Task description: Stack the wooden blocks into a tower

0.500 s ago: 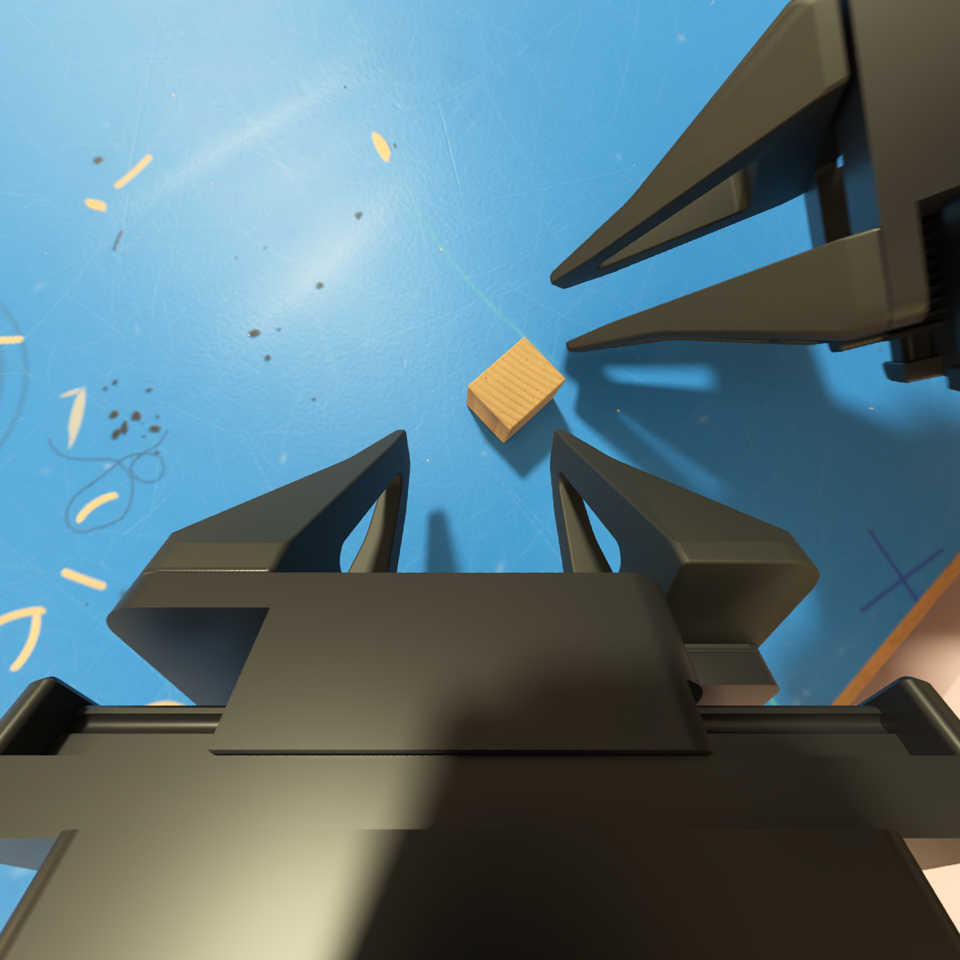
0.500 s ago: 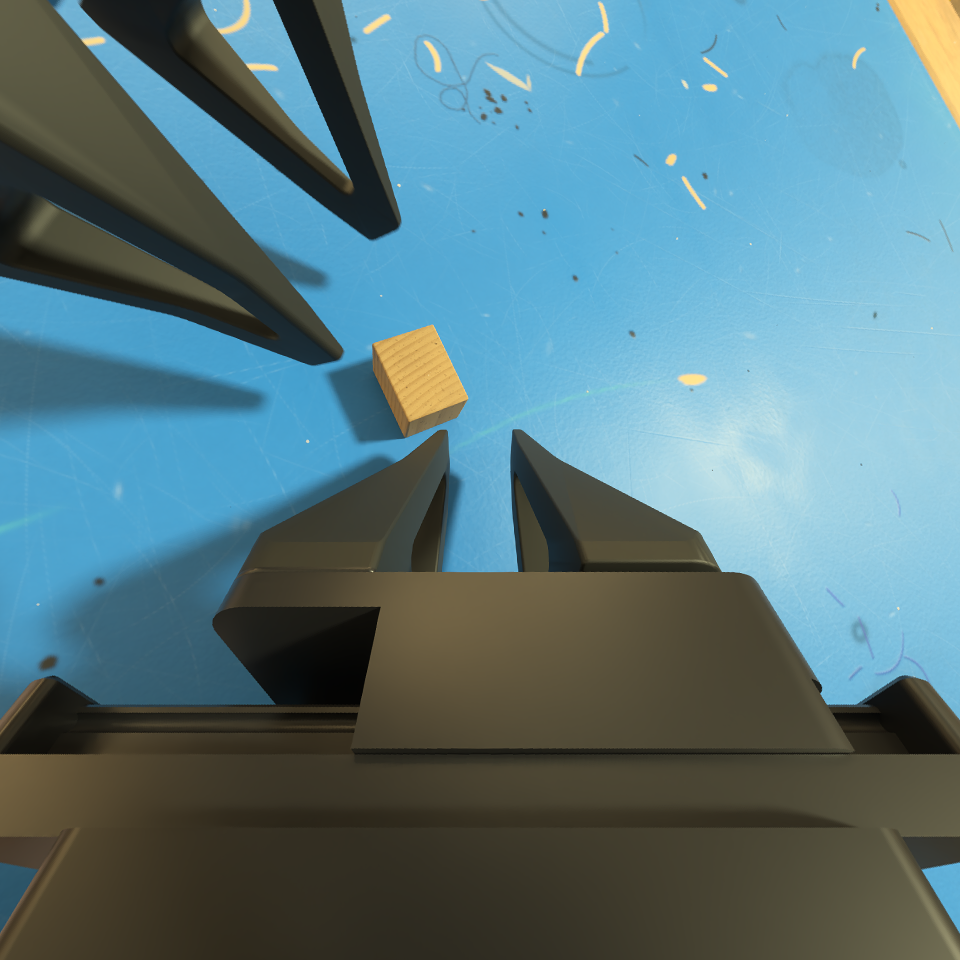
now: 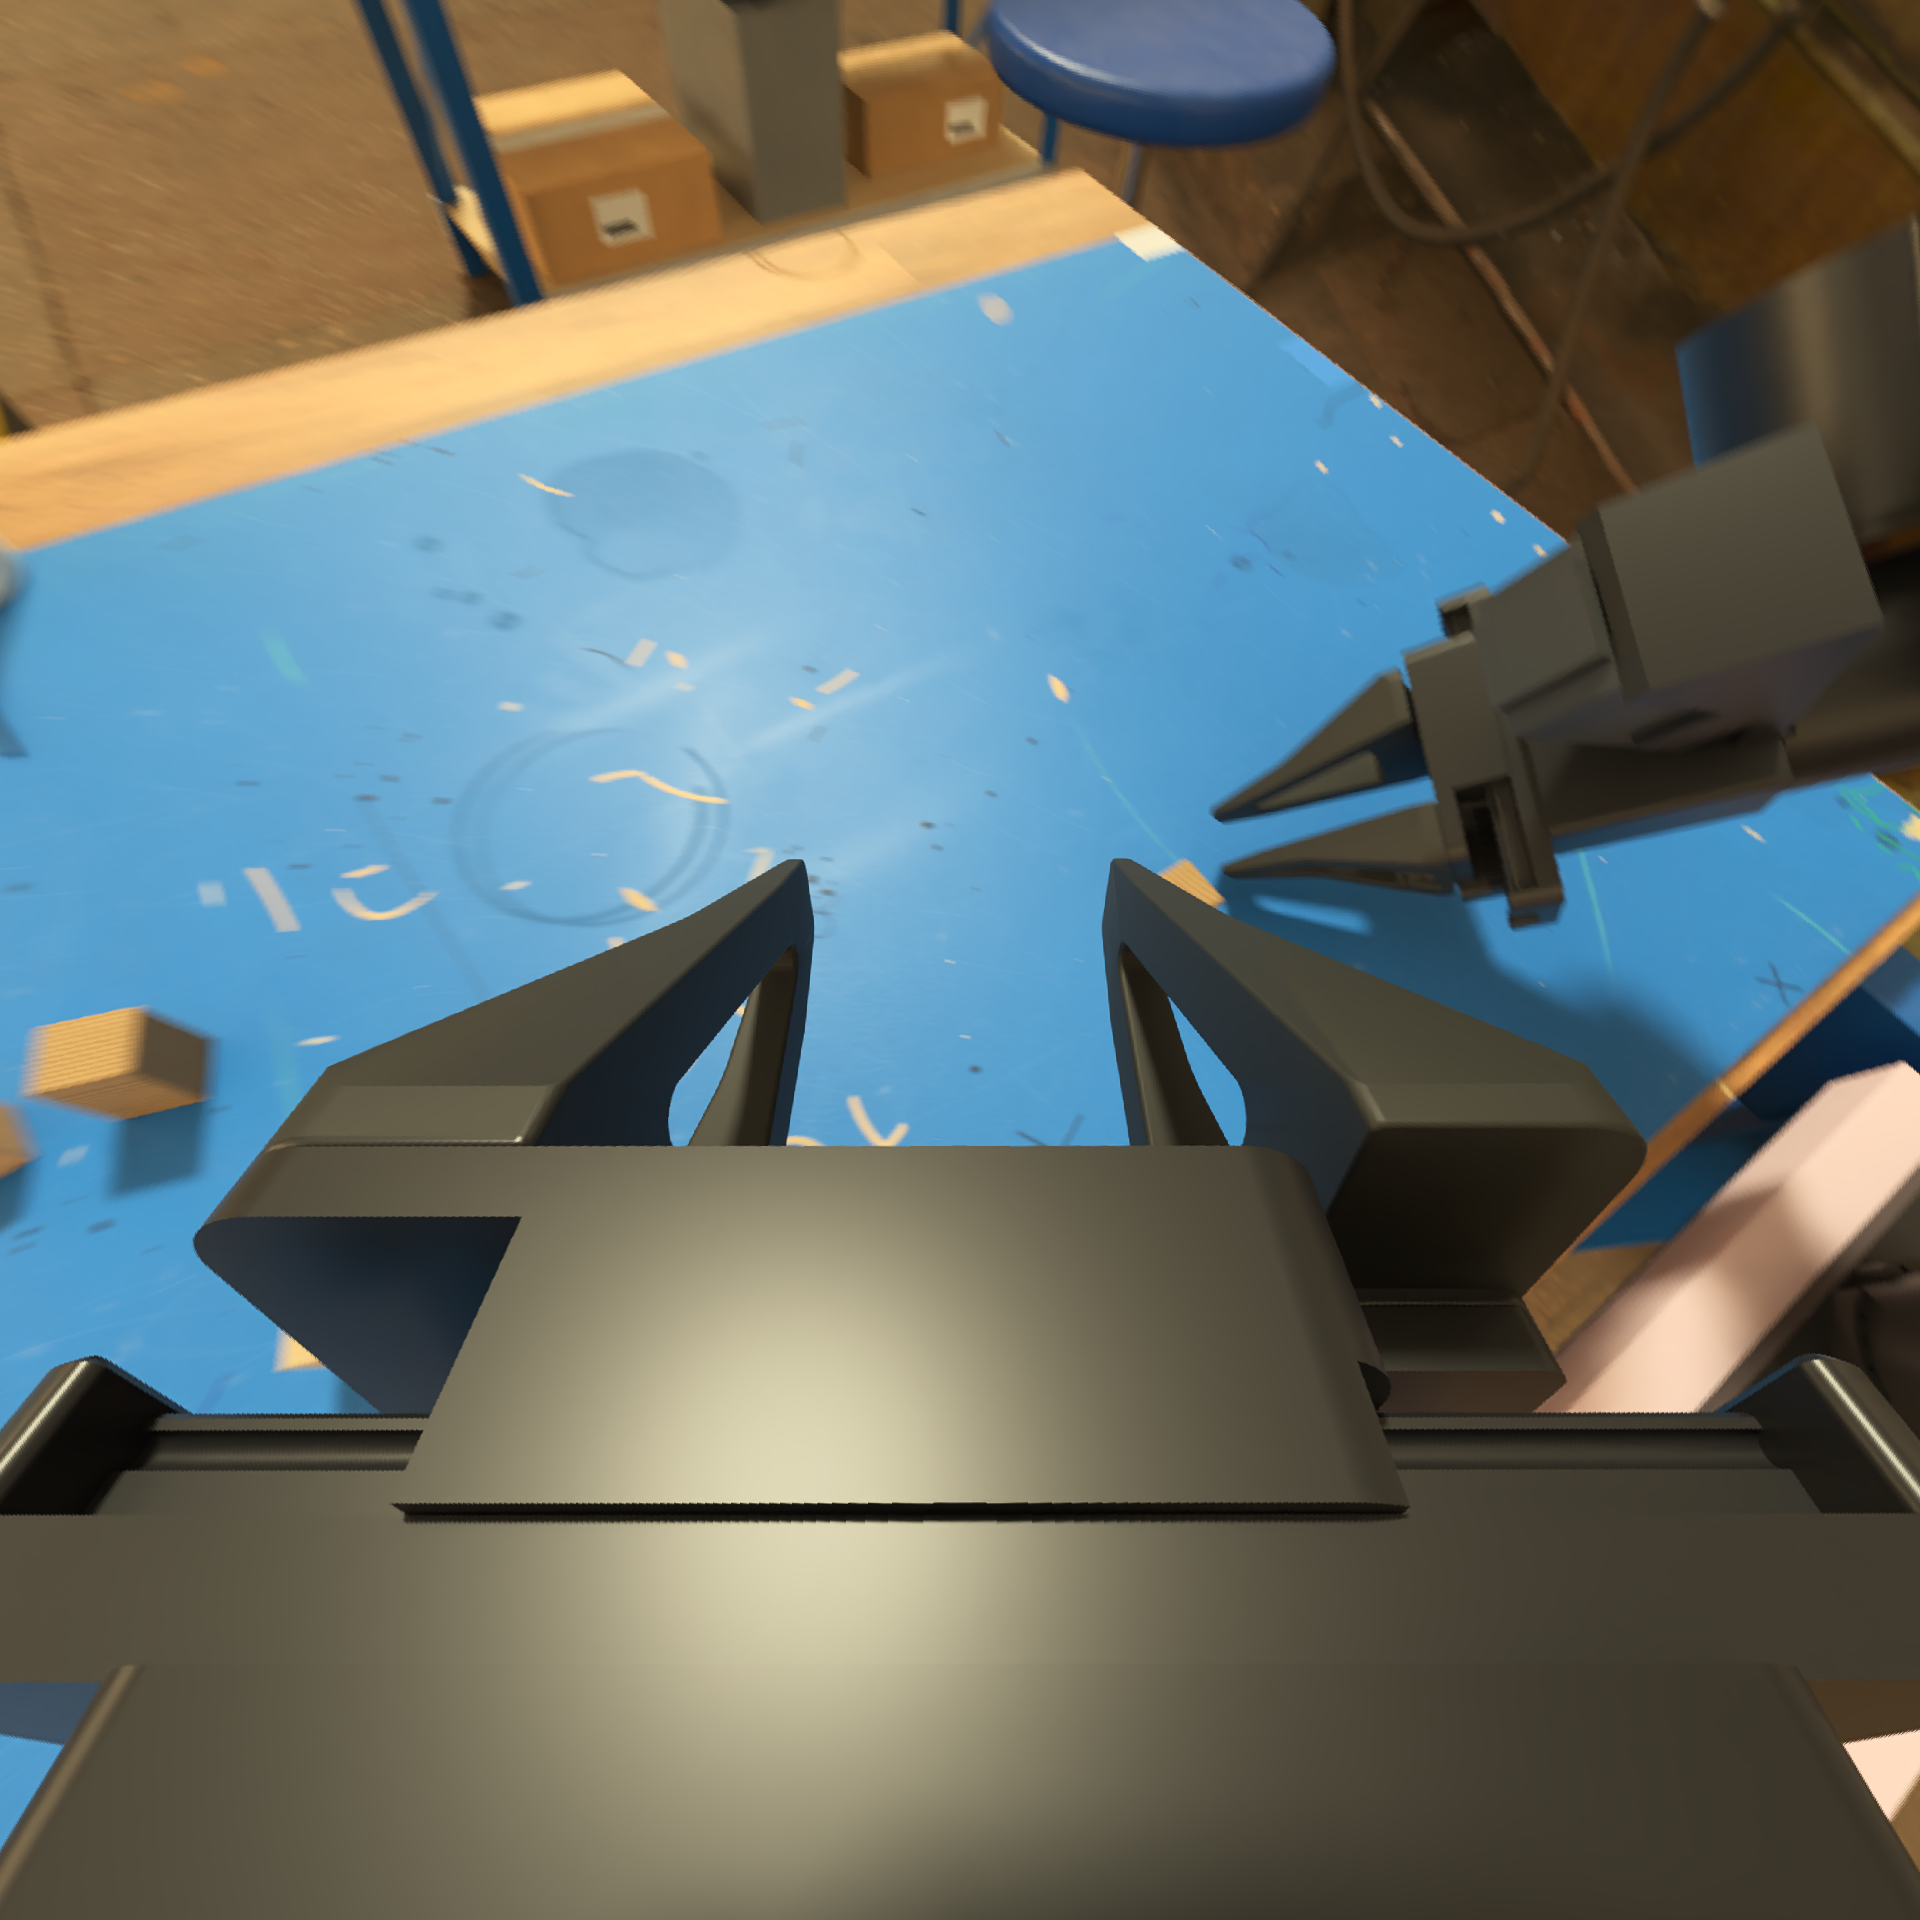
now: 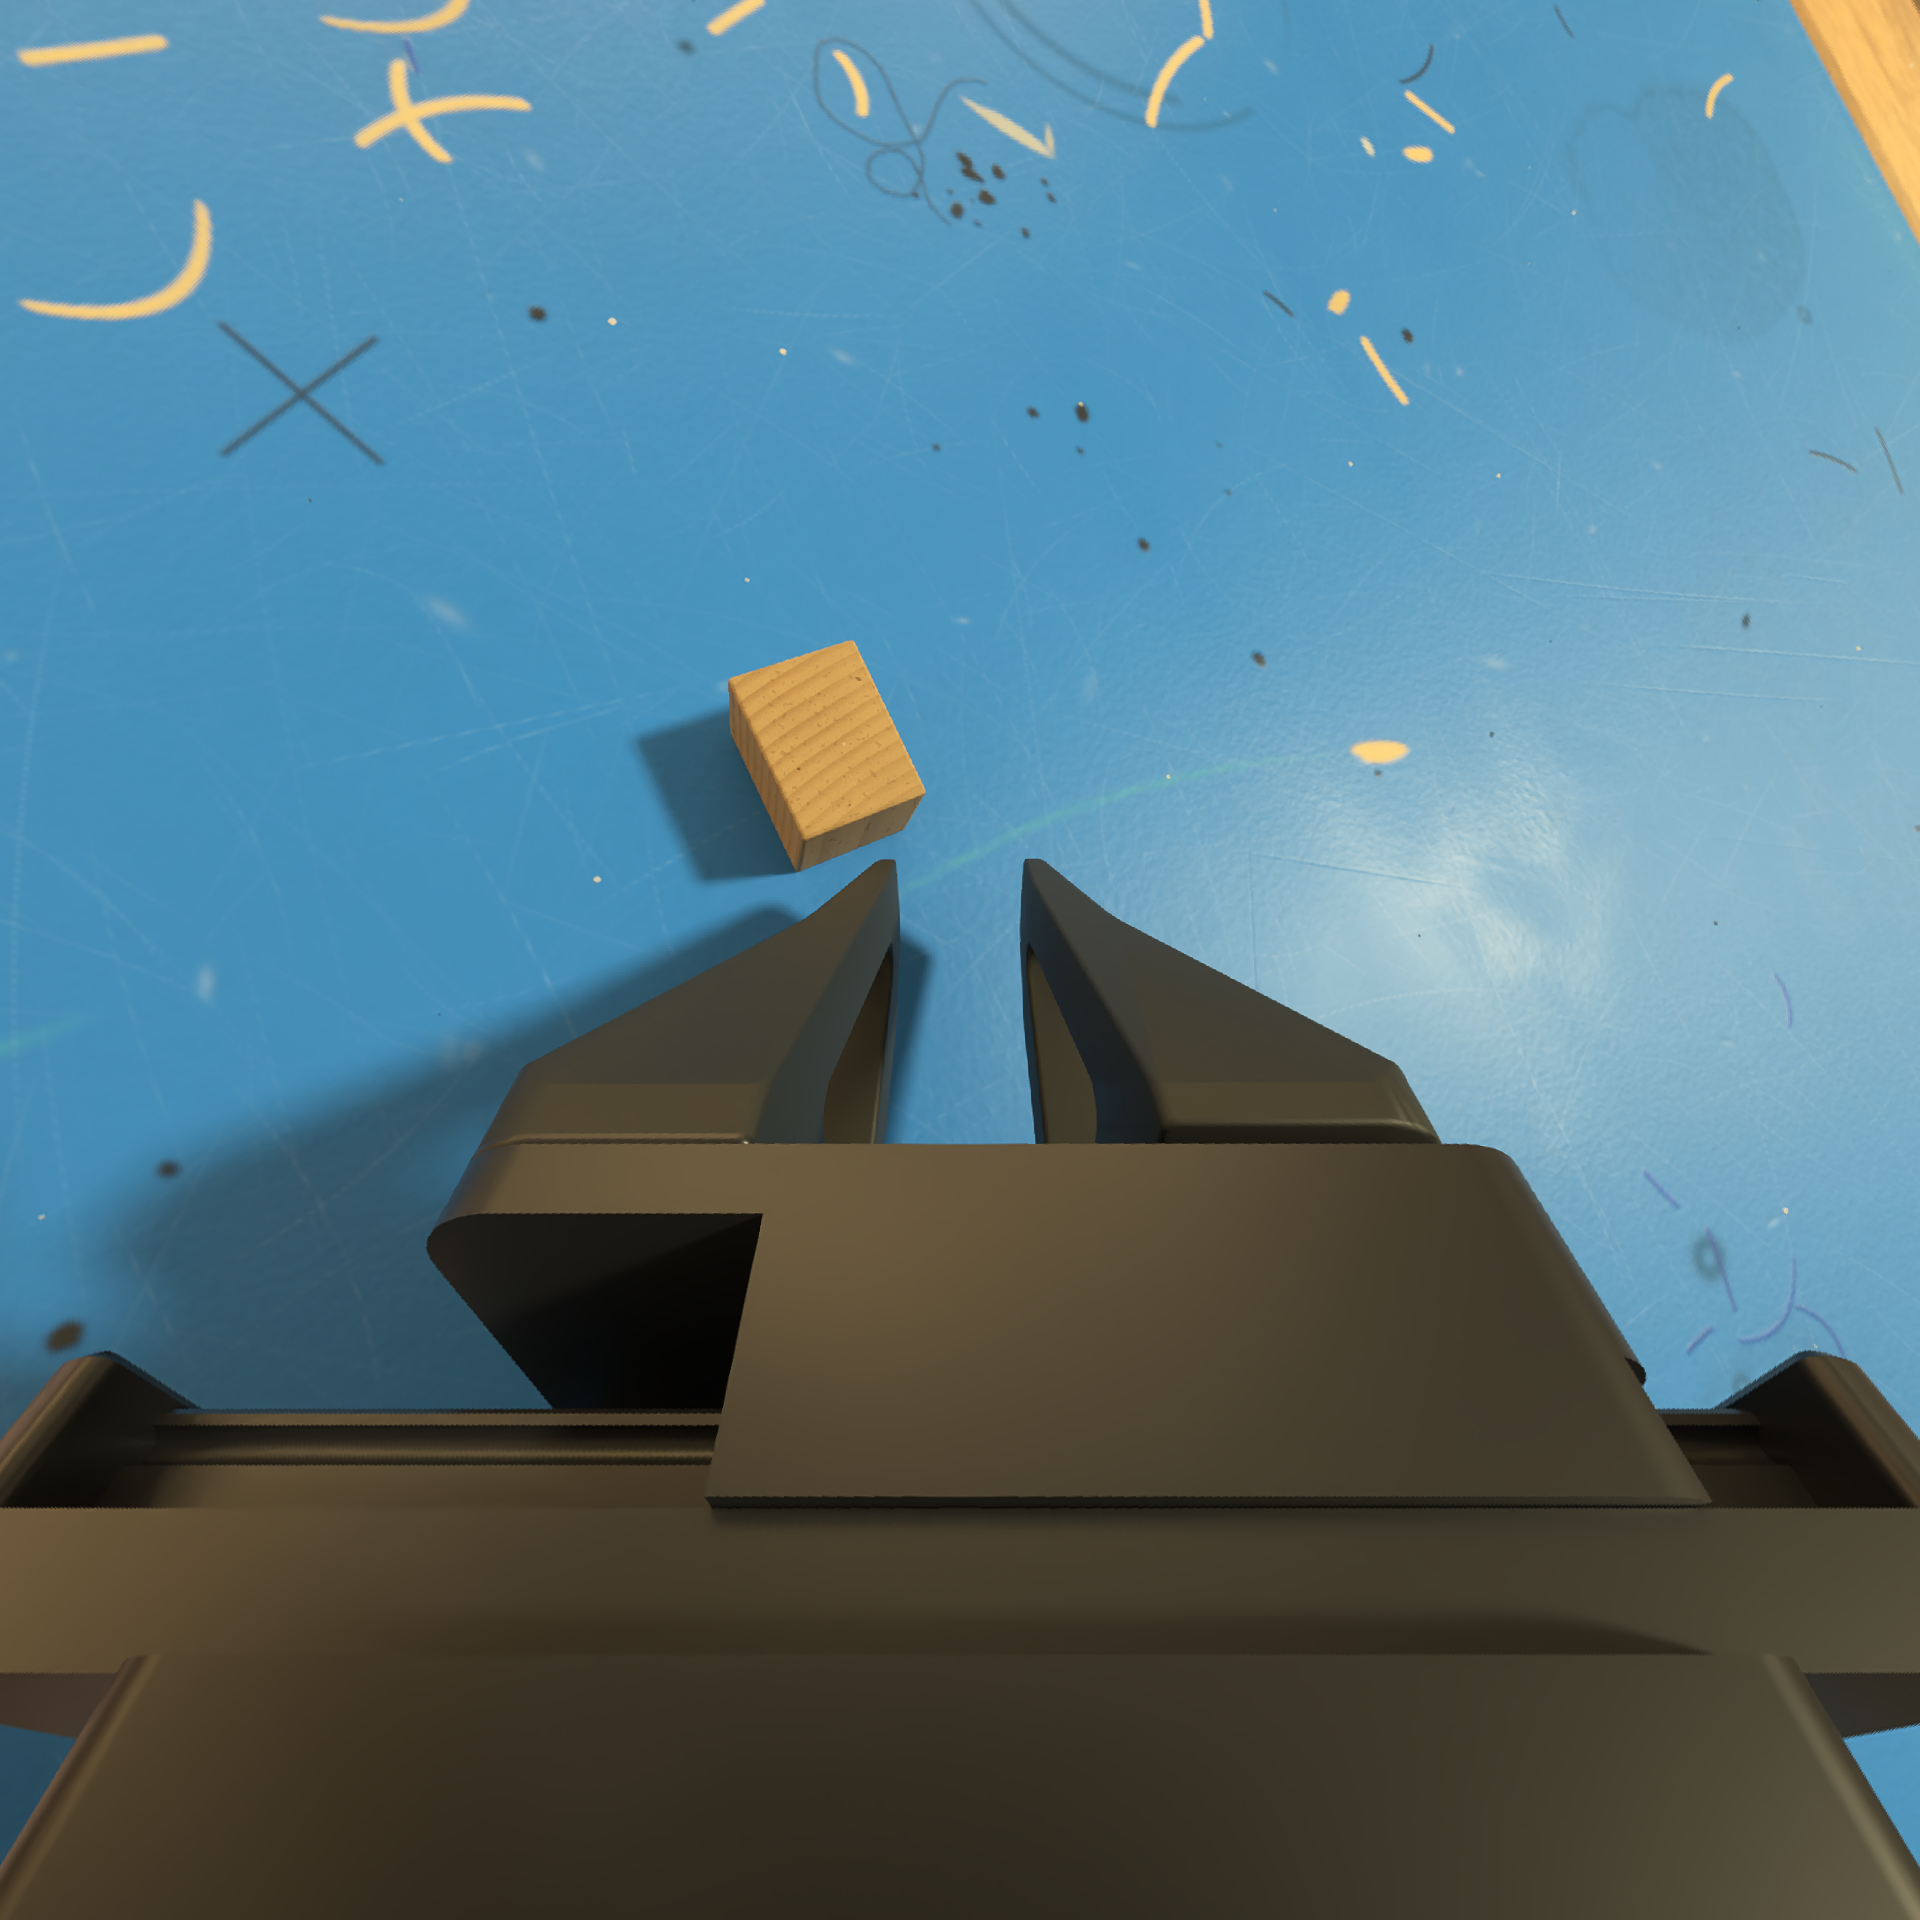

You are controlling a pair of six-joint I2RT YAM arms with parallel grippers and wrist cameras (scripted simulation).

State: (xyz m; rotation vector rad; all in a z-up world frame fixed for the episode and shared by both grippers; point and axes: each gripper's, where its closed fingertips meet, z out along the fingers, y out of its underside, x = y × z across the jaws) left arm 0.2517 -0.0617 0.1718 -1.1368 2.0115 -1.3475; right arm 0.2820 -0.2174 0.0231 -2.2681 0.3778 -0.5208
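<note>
Left hand (image 3: 956,883) has swung up and away, jaws wide and empty, leaving the right hand (image 4: 958,873), narrowly parted and empty, nearer the wooden block (image 4: 824,753) lying on the blue counter (image 4: 1351,582) just ahead-left of its fingertips.

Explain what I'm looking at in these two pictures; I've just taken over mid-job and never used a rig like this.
Each picture comes from a camera mounted on one arm's wrist, looking forward along its two dark fingers. In the left wrist view, the left gripper is open and empty above the scuffed blue tabletop. The right gripper shows farther off at the right, and a light wooden block lies at the left edge. In the right wrist view, the right gripper has a narrow gap between its fingers and holds nothing. A small wooden cube rests on the tabletop just ahead of its fingertips. Nothing is stacked yet.
</note>
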